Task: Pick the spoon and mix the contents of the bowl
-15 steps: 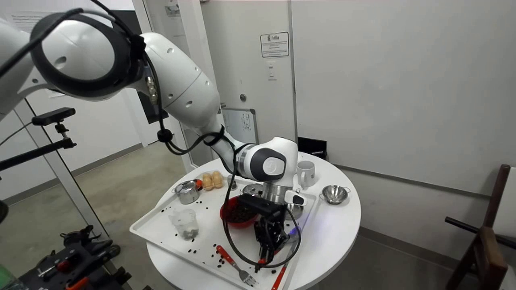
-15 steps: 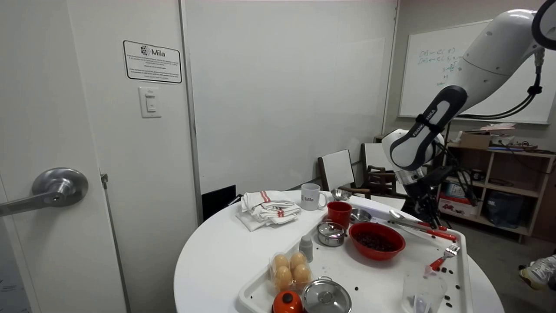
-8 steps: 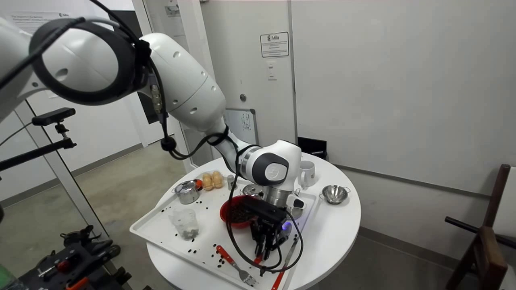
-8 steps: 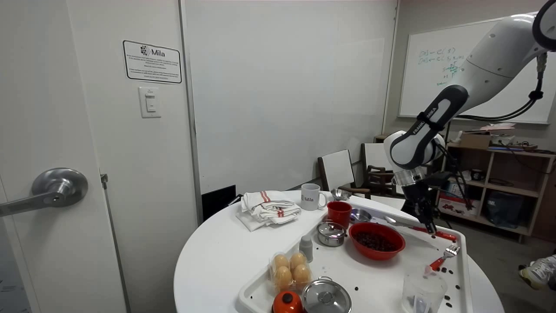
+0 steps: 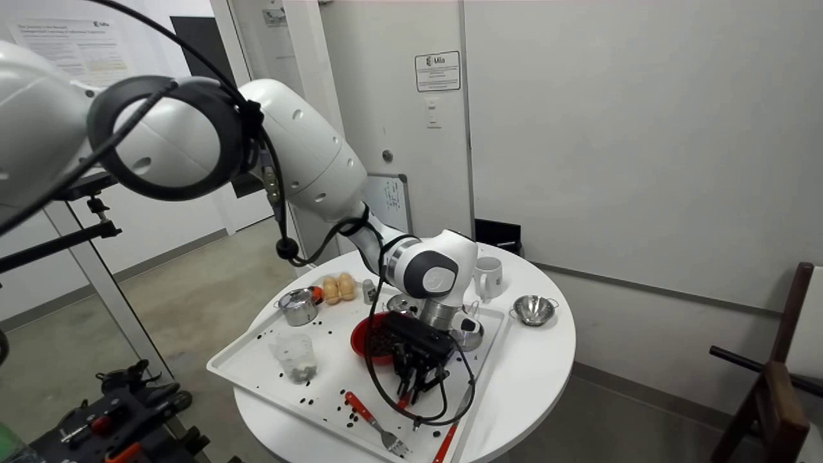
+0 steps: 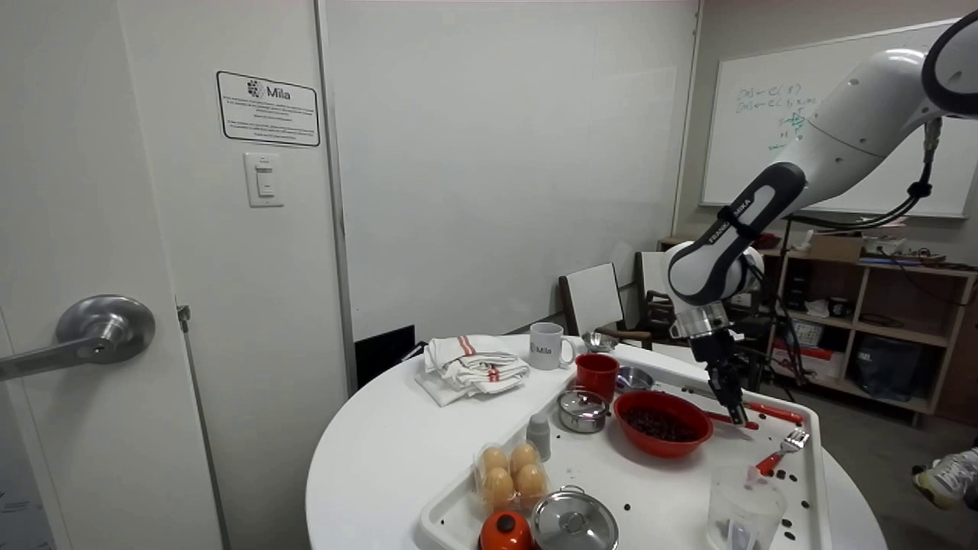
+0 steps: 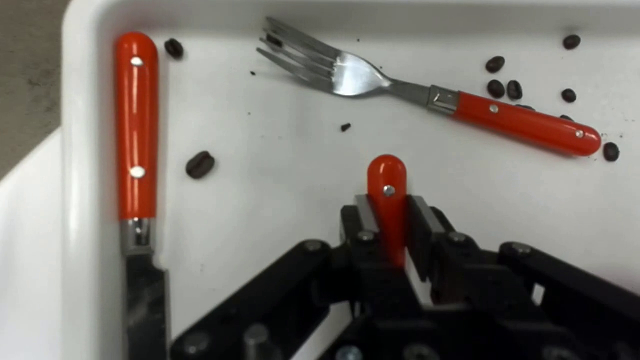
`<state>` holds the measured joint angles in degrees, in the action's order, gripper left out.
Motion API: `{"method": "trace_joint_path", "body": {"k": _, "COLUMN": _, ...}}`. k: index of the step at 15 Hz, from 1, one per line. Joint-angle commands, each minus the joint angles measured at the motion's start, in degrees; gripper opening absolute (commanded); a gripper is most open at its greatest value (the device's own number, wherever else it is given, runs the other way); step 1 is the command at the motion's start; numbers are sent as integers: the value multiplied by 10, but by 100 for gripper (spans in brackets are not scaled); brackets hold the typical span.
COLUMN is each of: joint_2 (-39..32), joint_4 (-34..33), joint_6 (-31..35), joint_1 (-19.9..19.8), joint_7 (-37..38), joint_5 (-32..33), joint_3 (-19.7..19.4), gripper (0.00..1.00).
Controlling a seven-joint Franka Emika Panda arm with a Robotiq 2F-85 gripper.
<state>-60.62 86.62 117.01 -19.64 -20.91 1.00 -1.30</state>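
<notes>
1. I'm looking at the spoon (image 7: 388, 197) in the wrist view: its red handle is running between the fingers of my gripper (image 7: 391, 212), the rounded end poking out past them. Its head is hiding from me in every view.

2. The gripper is pinching that handle, one finger pressing on each side, so the jaws are standing close together.

3. In both exterior views the gripper is reaching down low over the tray (image 5: 334, 360), and I cannot tell whether the spoon is touching the tray or hanging clear.

4. Just beside the gripper, the red bowl (image 6: 663, 449) is sitting upright on the tray, dark beans (image 6: 655, 425) covering its bottom.

5. In the wrist view the knife (image 7: 137, 197) is lying along the tray's side wall and the fork (image 7: 442, 99) is lying aslant, both apart from the spoon. Loose beans (image 7: 200, 165) are dotting the white surface around them.

6. A clear cup (image 5: 292, 354) is standing on the tray, holding something too blurred for me to name.

7. In an exterior view, a red cup (image 6: 597, 376), a lidded steel pot (image 6: 582, 412) and a steel dish (image 6: 633, 380) are clustering near the bowl.

8. Farther out, eggs (image 6: 499, 487) in clear packing are sitting between a grey shaker (image 6: 538, 435) and a second lidded pot (image 6: 574, 523).

9. The round white desk (image 5: 527, 373) is carrying it all, with a mug (image 6: 545, 346), a folded cloth (image 6: 474, 363) and a two-handled steel bowl (image 5: 534, 310) resting outside the tray.
</notes>
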Motion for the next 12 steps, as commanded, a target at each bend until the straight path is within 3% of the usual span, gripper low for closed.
{"method": "trace_joint_path", "body": {"k": 1, "joint_2": -58, "joint_4": -81, "joint_6": -49, "joint_1": -8, "joint_7": 1, "joint_5": -25, "joint_3": 4, "gripper": 6}}
{"method": "trace_joint_path", "body": {"k": 2, "joint_2": -70, "joint_4": -98, "joint_6": -63, "joint_1": -9, "joint_7": 3, "joint_5": -30, "joint_3": 3, "gripper": 9}}
{"method": "trace_joint_path", "body": {"k": 3, "joint_2": -79, "joint_4": -113, "joint_6": -77, "joint_1": -10, "joint_7": 7, "joint_5": -35, "joint_3": 2, "gripper": 45}}
{"method": "trace_joint_path", "body": {"k": 5, "joint_2": -89, "joint_4": -136, "joint_6": -98, "joint_1": -15, "joint_7": 20, "joint_5": -50, "joint_3": 3, "gripper": 51}}
{"method": "trace_joint_path", "body": {"k": 8, "joint_2": -94, "joint_4": -148, "joint_6": -107, "joint_1": -29, "joint_7": 38, "joint_5": -89, "joint_3": 7, "gripper": 74}}
{"method": "trace_joint_path", "body": {"k": 9, "joint_2": -75, "joint_4": -120, "joint_6": -97, "joint_1": -14, "joint_7": 24, "joint_5": -69, "joint_3": -2, "gripper": 56}}
{"method": "trace_joint_path", "body": {"k": 11, "joint_2": -80, "joint_4": -128, "joint_6": -98, "joint_1": -20, "joint_7": 28, "joint_5": -81, "joint_3": -1, "gripper": 71}}
{"method": "trace_joint_path", "body": {"k": 12, "joint_2": -81, "joint_4": -130, "joint_6": -98, "joint_1": -22, "joint_7": 28, "joint_5": -83, "joint_3": -1, "gripper": 74}}
